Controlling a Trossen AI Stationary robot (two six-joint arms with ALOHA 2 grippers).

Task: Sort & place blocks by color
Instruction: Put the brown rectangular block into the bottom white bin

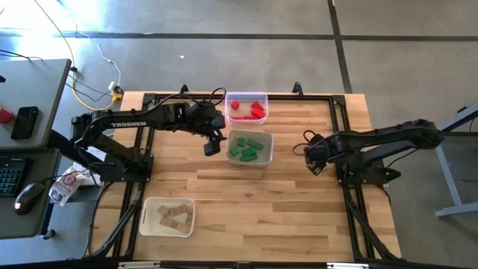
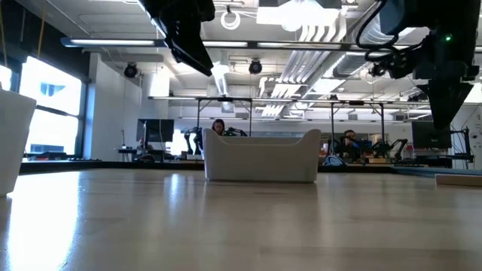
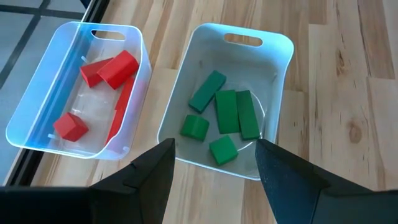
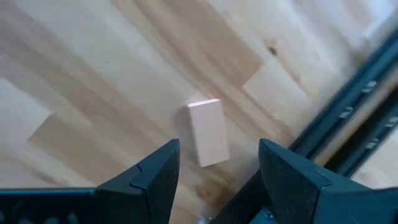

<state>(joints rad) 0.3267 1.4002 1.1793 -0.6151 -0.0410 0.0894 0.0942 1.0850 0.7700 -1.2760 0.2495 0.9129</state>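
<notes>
Several green blocks (image 3: 227, 112) lie in a white tray (image 1: 264, 157). Red blocks (image 3: 115, 68) lie in a clear tray (image 1: 245, 96) just beyond it. Plain wood blocks (image 1: 172, 215) lie in a white tray (image 1: 146, 221) near the front left. One plain wood bar (image 4: 208, 132) lies flat on the table at the right. My left gripper (image 1: 211, 146) is open and empty, above the table beside the green tray's left wall; it also shows in its wrist view (image 3: 214, 149). My right gripper (image 1: 312, 157) is open and empty above the wood bar, its fingers (image 4: 155, 168) clear of the bar.
A dark metal frame (image 1: 340, 112) runs along the table's edges, close to the wood bar (image 4: 348, 118). Bare tabletop (image 1: 261, 209) lies between the trays and the front edge. A desk with a phone and mouse (image 1: 26, 123) stands off the table's left.
</notes>
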